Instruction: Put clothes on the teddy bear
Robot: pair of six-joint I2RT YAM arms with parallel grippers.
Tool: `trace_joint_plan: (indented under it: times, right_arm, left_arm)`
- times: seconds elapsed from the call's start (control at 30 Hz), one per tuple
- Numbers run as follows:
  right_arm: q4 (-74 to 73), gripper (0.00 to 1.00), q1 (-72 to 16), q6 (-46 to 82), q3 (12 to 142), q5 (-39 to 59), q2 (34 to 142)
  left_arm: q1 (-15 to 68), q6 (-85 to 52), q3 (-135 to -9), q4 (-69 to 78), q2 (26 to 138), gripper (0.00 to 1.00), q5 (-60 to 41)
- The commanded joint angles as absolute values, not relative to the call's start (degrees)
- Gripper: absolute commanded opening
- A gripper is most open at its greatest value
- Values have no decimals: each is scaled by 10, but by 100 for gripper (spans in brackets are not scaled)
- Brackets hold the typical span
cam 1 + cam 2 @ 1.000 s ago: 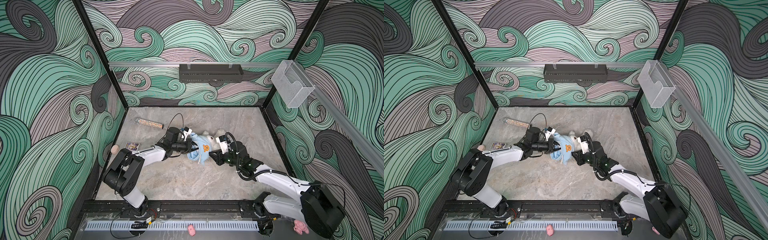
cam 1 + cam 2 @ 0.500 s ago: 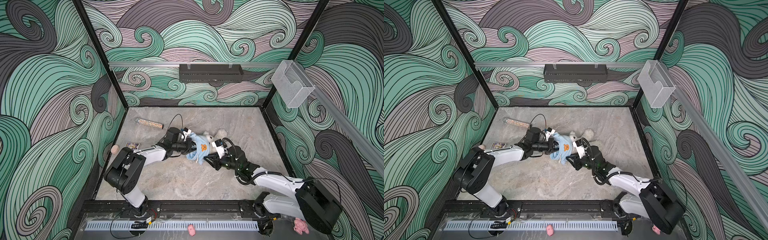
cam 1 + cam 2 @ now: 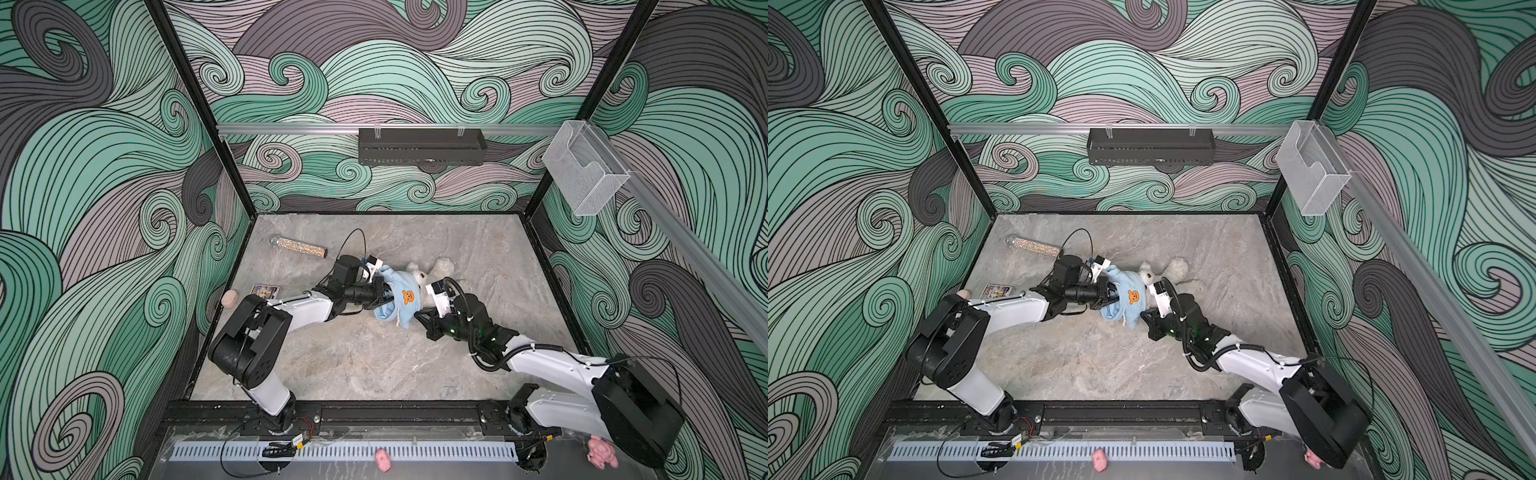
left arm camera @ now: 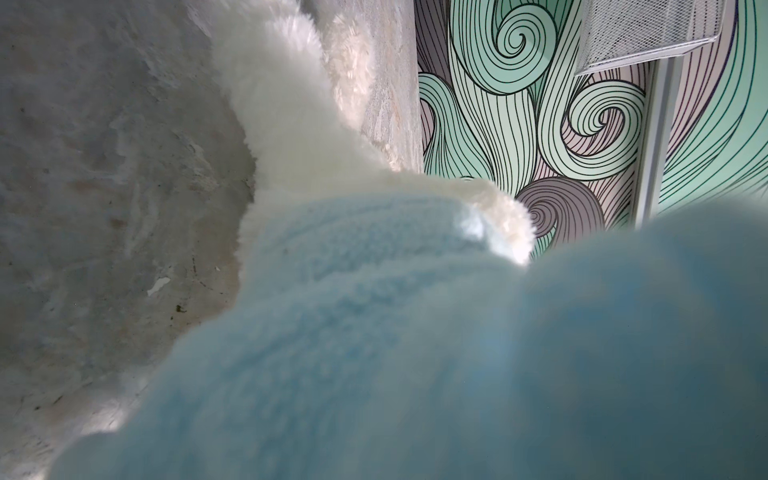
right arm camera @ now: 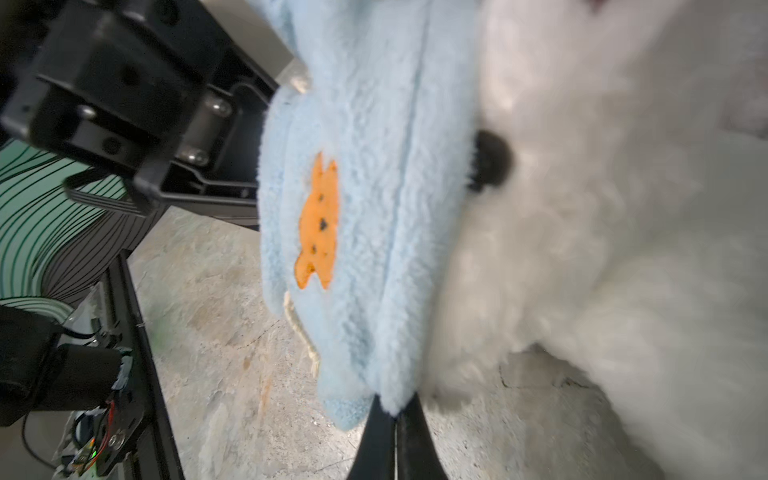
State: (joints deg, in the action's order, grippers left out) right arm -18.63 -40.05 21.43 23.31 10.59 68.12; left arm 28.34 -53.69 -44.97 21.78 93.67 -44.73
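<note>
Teddy bear (image 3: 420, 277): fluffy white, dark nose, mid-frame; partly covered by blue fleece top (image 3: 398, 296) with orange patch.
Left gripper (image 3: 384, 291): clamped on the top's edge.
Right gripper (image 5: 395, 409): pinching the hem.

White teddy bear (image 3: 419, 277); pale blue fleece sweater (image 3: 397, 308) with orange bear-face patch (image 3: 408, 296) dotted black; grey marbled table (image 3: 374, 365); walls (image 3: 104, 166) of green, mauve and grey swirls, lined black; glittery silver tube (image 3: 297, 248); pink toy (image 3: 382, 459).
</note>
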Motion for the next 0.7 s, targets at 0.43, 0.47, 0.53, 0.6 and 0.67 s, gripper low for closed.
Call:
trace_joint_plan:
  times: [0.43,0.47,0.53,0.6,0.67]
  right_arm:
    - [-32,0,-280,291,229,-24,657]
    - [-32,0,-271,289,232,-17,660]
    - [-31,0,-255,289,236,4,670]
    - [-30,0,-243,280,238,31,676]
    - [-58,0,-243,243,236,95,675]
  left_arm:
    - [265,-371,-449,84,898,0,-480]
    - [265,-352,-446,80,896,0,-481]
    - [265,-314,-444,73,888,0,-483]
    - [265,-276,-446,60,881,0,-477]
    - [268,-240,-453,51,876,0,-460]
